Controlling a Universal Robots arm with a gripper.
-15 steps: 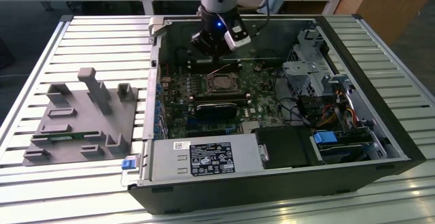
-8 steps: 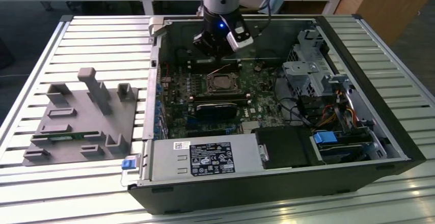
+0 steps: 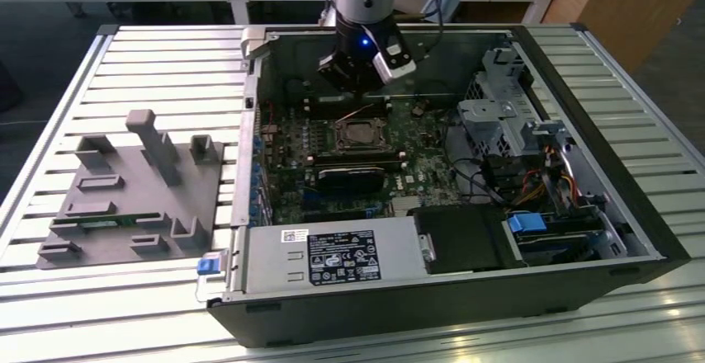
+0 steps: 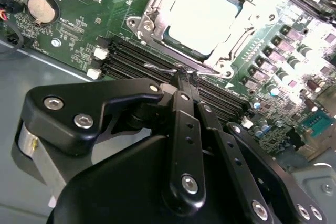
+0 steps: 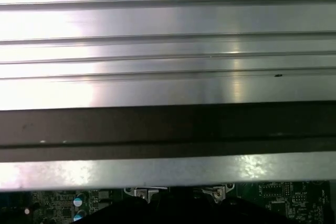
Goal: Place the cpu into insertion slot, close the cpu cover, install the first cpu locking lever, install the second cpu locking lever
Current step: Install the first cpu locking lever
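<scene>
Fingers of the gripper (image 4: 186,74) are pressed together, their tips meeting on a thin wire locking lever (image 4: 165,68) that runs along the near edge of the insertion slot (image 4: 202,22) in the second wrist view. Just beyond the tips lies the cpu (image 4: 205,17), seated flat in the slot, its pale face glaring under the light; the cpu cover (image 4: 149,11) lies down around it as a silvery frame. Between the jaws and the slot's rim run dark memory slots (image 4: 131,61), so the room at the tips is tight. In the exterior view the arm (image 3: 364,0) comes down near-vertical into the open computer case (image 3: 441,297), the gripper (image 3: 350,78) hanging just above the motherboard (image 3: 297,144) on the far side of the slot (image 3: 359,136). The case's back wall stands close behind the wrist, a drive cage (image 3: 501,120) is off to the exterior view's right, and a black heatsink block (image 3: 352,177) sits on the other side of the slot from the jaws. Well apart, on the slatted table (image 3: 144,58), rests a grey fixture (image 3: 138,190). The first wrist view looks across the case's edge (image 5: 168,129) to the table slats (image 5: 168,45)
</scene>
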